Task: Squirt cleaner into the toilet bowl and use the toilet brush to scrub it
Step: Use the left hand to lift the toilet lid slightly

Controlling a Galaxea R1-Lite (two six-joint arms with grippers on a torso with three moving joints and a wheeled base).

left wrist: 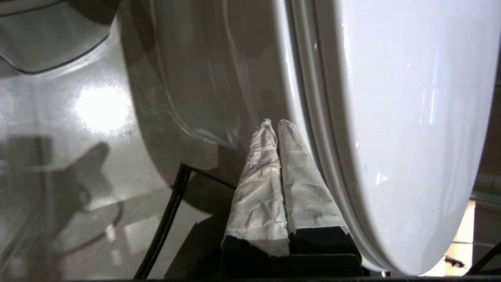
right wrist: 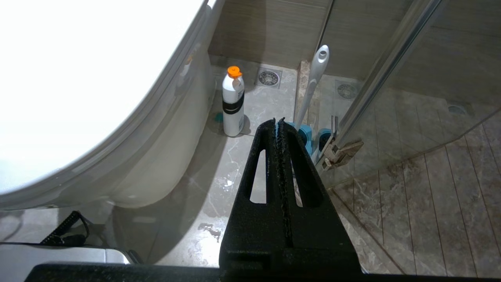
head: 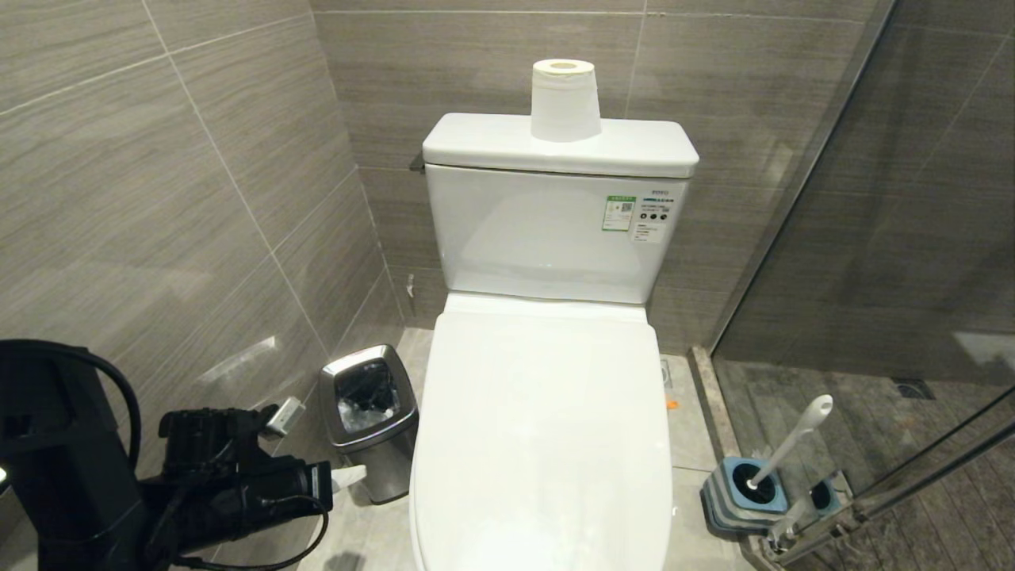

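The white toilet's lid [head: 547, 428] is down, so the inside of the toilet bowl is hidden; its outer wall [left wrist: 203, 78] shows. My left gripper [left wrist: 274, 123] is shut and empty, its fingers wrapped in white tissue, low beside the lid's left edge [left wrist: 332, 164]; the head view shows it [head: 353, 474] in front of the bin. The toilet brush [head: 793, 444] leans in its blue holder [head: 741, 488] right of the toilet. My right gripper [right wrist: 277, 120] is shut and empty, low on that side, short of the brush handle [right wrist: 313, 86]. A white orange-capped bottle [right wrist: 233, 102] stands by the toilet; whether it holds cleaner I cannot tell.
A small steel bin [head: 369, 412] stands left of the toilet, close to my left arm. A paper roll [head: 564, 99] sits on the tank. The glass shower door [head: 872, 238] and its hinge [right wrist: 340, 150] close off the right. Tiled wall runs along the left.
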